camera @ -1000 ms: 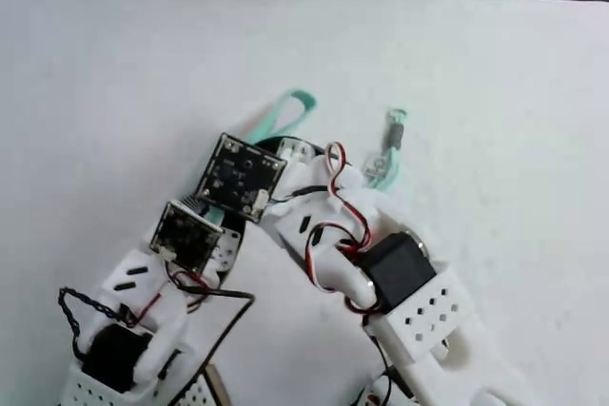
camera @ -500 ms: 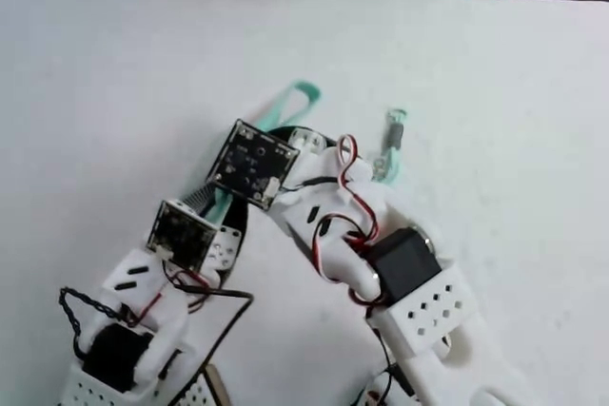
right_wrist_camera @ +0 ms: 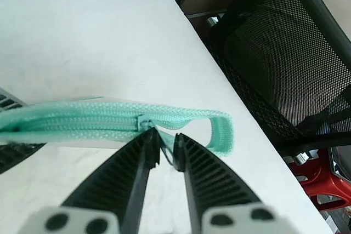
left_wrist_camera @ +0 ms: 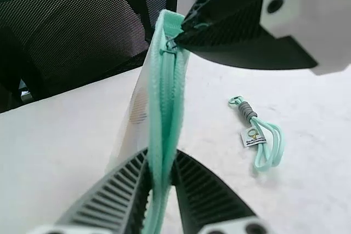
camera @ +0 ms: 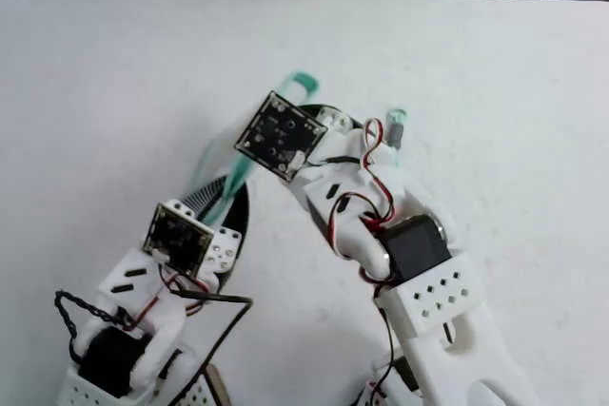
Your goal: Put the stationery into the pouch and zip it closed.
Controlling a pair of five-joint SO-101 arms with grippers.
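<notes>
The pouch is clear with a mint-green zipper band, and it is held up off the white table between both grippers. My left gripper is shut on the zipper band at the near end. My right gripper is shut on the zipper pull, close to the mint loop tab at the far end. Between the two grippers the zipper teeth lie together. In the left wrist view the right gripper sits at the band's top end. A faint brownish shape shows through the pouch wall.
A mint lanyard with a grey knot lies on the table beside the pouch, partly behind the right arm in the high view. Black mesh chairs stand beyond the table's far edge. Open white tabletop lies to the left.
My right gripper has slid along the zipper towards the far loop end, and the stretched band now shows between the arms. The left arm has hardly moved. The lanyard is now more covered.
</notes>
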